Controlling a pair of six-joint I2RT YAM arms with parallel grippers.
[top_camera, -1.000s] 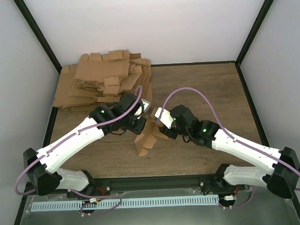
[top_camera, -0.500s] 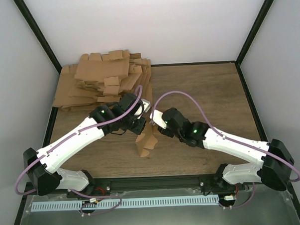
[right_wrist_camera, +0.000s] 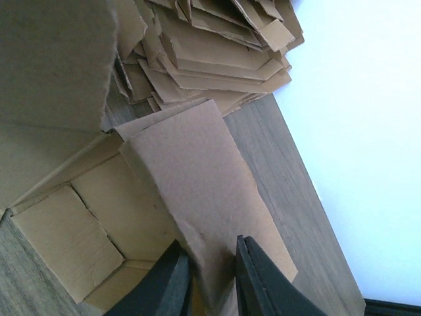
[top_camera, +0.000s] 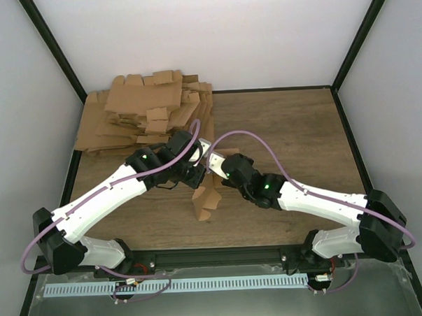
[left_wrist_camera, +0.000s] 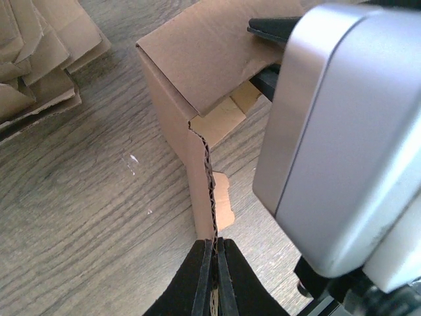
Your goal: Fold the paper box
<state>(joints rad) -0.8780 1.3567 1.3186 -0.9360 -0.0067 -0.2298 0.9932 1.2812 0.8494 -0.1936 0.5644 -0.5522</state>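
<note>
Top external: paper box stands upright mid-table, twd the near edge and just in front of both wrists. The table is dark wood. Pile of flat blanks sits at the far left corner, apart from the box. Both arms reach in to the centre. L gripper comes at the box from the left and R gripper from the right, their heads almost touching above the box top.

Left wrist view: the L fingers are pinched right together on the raw corrugated edge of a box side panel, no gap showing, so a firm hold. The box is open at the end, w/ one flap bent over the top and a small tab poking out low down. The R gripper's silver housing fills the right of this view, tight beside the box.

Right wrist view: the R fingers are only a narrow gap apart, w/ a long box flap running up between them twd the pile. Can't tell if they actually clamp it or just straddle it. The box's open inside shows lower left, inner flaps visible.
</note>
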